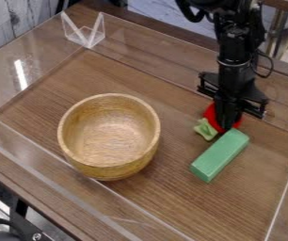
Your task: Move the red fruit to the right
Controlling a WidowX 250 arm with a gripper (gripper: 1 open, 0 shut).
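Note:
The red fruit (210, 119) lies on the wooden table, mostly hidden behind my gripper (227, 120); its red body shows to the left of the fingers and a green leafy bit (204, 131) sticks out below. My gripper points straight down and its dark fingers are closed together in front of the fruit, low at the table surface. The fruit rests just above the upper end of the green block (219, 153).
A wooden bowl (109, 135) stands left of centre. The green rectangular block lies slanted right of the bowl. Clear acrylic walls (21, 71) fence the table, with a clear bracket (83, 31) at the back left.

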